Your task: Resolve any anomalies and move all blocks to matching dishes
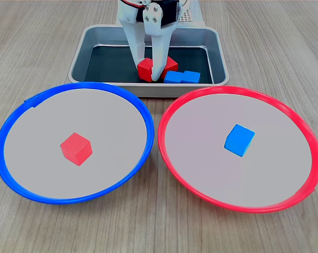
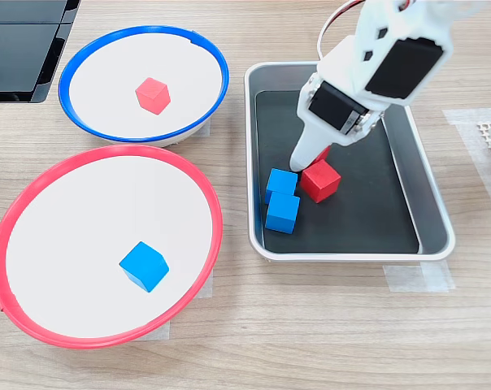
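Observation:
In the silver tray [image 1: 77, 58], my gripper [image 1: 149, 71] reaches down with its white fingers [image 1: 159, 63] pressed against both sides of a red block [image 1: 145, 69]. In the second exterior view that block [image 2: 323, 153] is mostly hidden behind the gripper [image 2: 304, 164]. A second red block [image 1: 171, 64] [image 2: 320, 180] sits just beside it. Two blue blocks [image 1: 173, 77] [image 1: 191, 77] lie side by side on the tray floor. The blue-rimmed dish [image 1: 22, 105] holds a red block [image 1: 76, 148]. The red-rimmed dish [image 1: 306, 137] holds a blue block [image 1: 239, 140].
The two dishes stand side by side in front of the tray, almost touching, on a wooden table. A black object [image 2: 22, 45] lies at the second exterior view's top left. Tape [image 2: 416, 278] marks the tray's place.

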